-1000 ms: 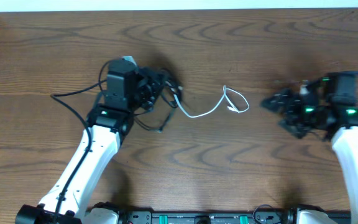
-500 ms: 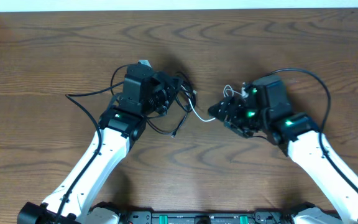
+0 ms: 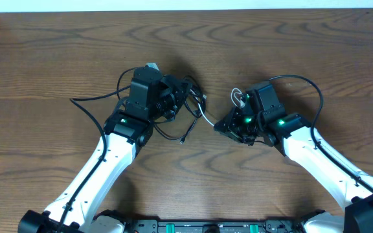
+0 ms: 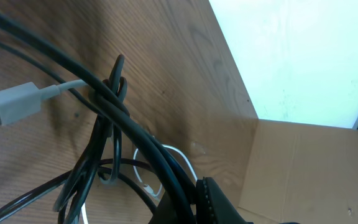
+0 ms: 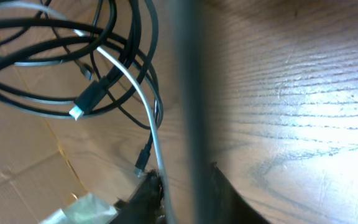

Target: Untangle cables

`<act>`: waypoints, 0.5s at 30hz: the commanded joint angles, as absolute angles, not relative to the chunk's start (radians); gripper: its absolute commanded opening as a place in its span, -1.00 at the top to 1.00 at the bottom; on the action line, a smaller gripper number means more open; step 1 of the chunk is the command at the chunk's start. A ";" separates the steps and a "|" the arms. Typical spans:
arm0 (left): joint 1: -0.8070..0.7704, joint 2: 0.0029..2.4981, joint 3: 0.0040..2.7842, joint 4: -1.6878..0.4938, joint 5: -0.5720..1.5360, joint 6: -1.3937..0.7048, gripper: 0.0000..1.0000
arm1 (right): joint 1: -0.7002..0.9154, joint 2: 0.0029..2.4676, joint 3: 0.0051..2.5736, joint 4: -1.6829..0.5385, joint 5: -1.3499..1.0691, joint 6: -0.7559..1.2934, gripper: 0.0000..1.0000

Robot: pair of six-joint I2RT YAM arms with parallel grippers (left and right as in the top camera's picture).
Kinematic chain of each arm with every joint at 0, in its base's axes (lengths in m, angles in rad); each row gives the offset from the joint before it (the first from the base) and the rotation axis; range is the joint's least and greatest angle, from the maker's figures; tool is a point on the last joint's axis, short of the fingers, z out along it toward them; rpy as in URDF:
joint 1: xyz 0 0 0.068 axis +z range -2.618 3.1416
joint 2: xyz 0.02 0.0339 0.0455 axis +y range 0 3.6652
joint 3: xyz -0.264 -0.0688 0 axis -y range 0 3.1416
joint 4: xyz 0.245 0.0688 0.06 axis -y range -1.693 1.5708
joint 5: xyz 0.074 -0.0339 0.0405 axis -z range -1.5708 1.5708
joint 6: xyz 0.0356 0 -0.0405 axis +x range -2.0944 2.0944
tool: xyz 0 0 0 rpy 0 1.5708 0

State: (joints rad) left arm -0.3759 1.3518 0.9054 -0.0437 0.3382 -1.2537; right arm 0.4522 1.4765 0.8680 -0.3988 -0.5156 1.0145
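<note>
A knotted bundle of black cables point(image 3: 185, 97) hangs from my left gripper point(image 3: 176, 98), which is shut on it well above the table. In the left wrist view the black strands cross at a knot point(image 4: 114, 94), and the left gripper point(image 4: 194, 202) clamps them at the bottom; a white plug point(image 4: 11, 106) lies to the left. The white cable point(image 3: 206, 118) runs from the bundle to my right gripper point(image 3: 220, 127), with a small loop point(image 3: 239, 97) behind it. In the right wrist view the white cable point(image 5: 143, 102) enters the narrowed right gripper point(image 5: 185, 196). A black plug point(image 5: 89, 99) dangles above.
The wooden table point(image 3: 290, 45) ends at a pale strip along the far side point(image 3: 186, 5). A cardboard box point(image 4: 303, 168) stands beyond the table edge. Thicker arm wires point(image 3: 303, 81) arc beside the left arm point(image 3: 86, 103) and over the right arm.
My right arm swung left from the table's right side to the white cable and its jaws closed on it. The left gripper shifted slightly right with the black bundle.
</note>
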 commanded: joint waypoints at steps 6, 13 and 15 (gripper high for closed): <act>-0.377 1.339 0.907 -0.036 0.371 -1.255 0.85 | 0.455 1.478 0.865 -0.399 -0.463 1.012 0.98; -0.377 1.339 0.907 -0.052 0.381 -1.250 0.85 | 0.415 1.474 0.876 -0.416 -0.176 0.904 0.97; -0.376 1.339 0.907 -0.056 0.381 -1.238 0.85 | 0.360 1.464 0.897 -0.468 -0.100 0.904 0.98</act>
State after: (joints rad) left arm -0.3759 1.3518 0.9054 -0.0528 0.3653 -1.2568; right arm 0.4309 1.4765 0.8688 -0.4194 -0.3084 0.9543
